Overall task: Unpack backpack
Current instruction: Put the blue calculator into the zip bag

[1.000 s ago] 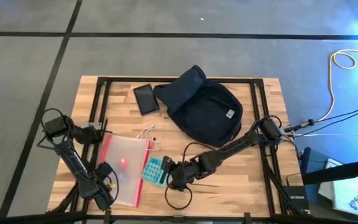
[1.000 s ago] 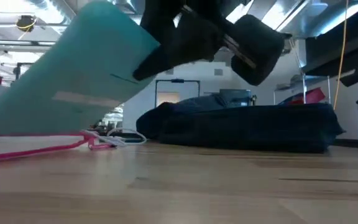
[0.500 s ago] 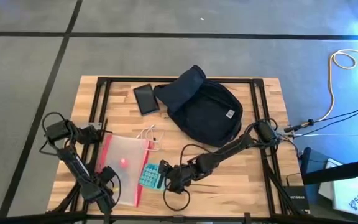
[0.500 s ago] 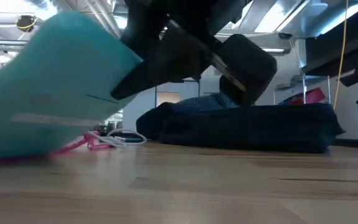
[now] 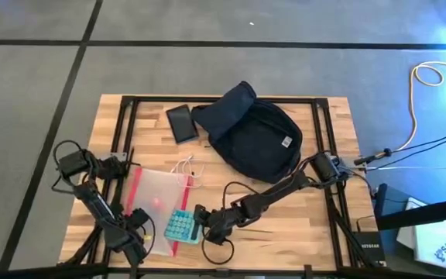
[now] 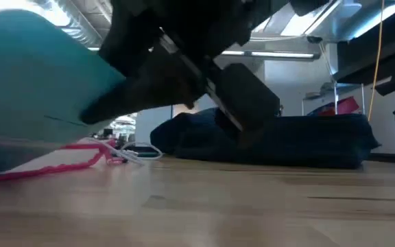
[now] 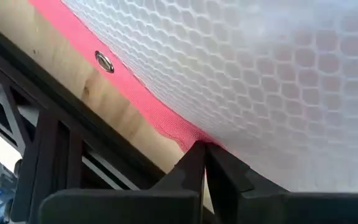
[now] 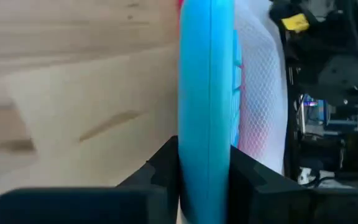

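Note:
The dark navy backpack (image 5: 254, 136) lies flat at the table's far middle, also seen in the low view (image 6: 280, 140). A clear red-edged pouch (image 5: 155, 203) lies on the near left. A teal calculator (image 5: 178, 226) is tilted over the pouch's near right corner, with my right gripper (image 5: 197, 226) shut on it. My left gripper (image 5: 139, 235) is shut at the pouch's near left edge. My left gripper pinches the pouch's red border (image 7: 185, 138) between its two fingertips, at the near left edge. The pouch lies flat on the table. My right gripper pinches the calculator's two flat faces (image 8: 205, 134) between its fingers, at its right end. The fingers come from the table's right, slanting down. The calculator is tilted, its free end (image 6: 19, 103) over the pouch; whether it touches the pouch I cannot tell.
A black phone (image 5: 182, 122) lies at the far edge, left of the backpack. A white cable (image 5: 188, 167) is coiled just beyond the pouch. Bare wood lies at the near right (image 5: 300, 225).
My right gripper has carried the calculator toward the table's left and near edges, from beside the pouch to over its near right corner, and lower.

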Controlling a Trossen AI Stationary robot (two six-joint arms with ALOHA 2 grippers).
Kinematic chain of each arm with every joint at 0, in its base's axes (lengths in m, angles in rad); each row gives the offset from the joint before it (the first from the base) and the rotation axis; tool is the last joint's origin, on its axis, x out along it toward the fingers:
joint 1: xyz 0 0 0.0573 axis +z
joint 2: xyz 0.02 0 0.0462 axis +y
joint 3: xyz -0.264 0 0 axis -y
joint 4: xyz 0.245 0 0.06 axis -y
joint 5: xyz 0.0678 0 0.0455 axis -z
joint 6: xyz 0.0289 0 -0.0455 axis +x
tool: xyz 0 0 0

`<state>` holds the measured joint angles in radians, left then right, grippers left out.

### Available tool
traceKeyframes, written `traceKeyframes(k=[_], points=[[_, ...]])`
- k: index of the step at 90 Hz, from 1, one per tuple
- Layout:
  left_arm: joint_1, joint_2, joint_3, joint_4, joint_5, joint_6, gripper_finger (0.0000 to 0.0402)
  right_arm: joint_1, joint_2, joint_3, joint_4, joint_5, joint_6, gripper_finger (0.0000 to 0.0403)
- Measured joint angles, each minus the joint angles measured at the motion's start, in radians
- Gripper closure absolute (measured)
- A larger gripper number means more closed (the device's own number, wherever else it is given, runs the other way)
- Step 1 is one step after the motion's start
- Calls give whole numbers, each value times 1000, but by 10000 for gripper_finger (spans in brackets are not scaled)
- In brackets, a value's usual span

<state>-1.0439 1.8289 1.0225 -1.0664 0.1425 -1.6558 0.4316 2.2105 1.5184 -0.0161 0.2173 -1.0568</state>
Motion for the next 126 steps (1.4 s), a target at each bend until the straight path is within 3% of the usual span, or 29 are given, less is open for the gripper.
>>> traceKeyframes(k=[11,47,56,84,112,126], points=[[-2,0,0,0,-4,3,402,1,-2,2,-45,57,-27,339],[-2,1,0,1,-9,35,402,-2,2,-2,-49,470,-134,339],[-2,2,0,1,-9,42,402,-13,2,-2,-46,489,-124,339],[-1,2,0,1,1,57,402,-55,2,-2,-96,425,-95,339],[-1,2,-1,1,6,81,402,-53,-4,2,-74,16,-18,339],[-1,2,-1,1,8,119,402,-54,-5,2,-37,-121,1,338]])
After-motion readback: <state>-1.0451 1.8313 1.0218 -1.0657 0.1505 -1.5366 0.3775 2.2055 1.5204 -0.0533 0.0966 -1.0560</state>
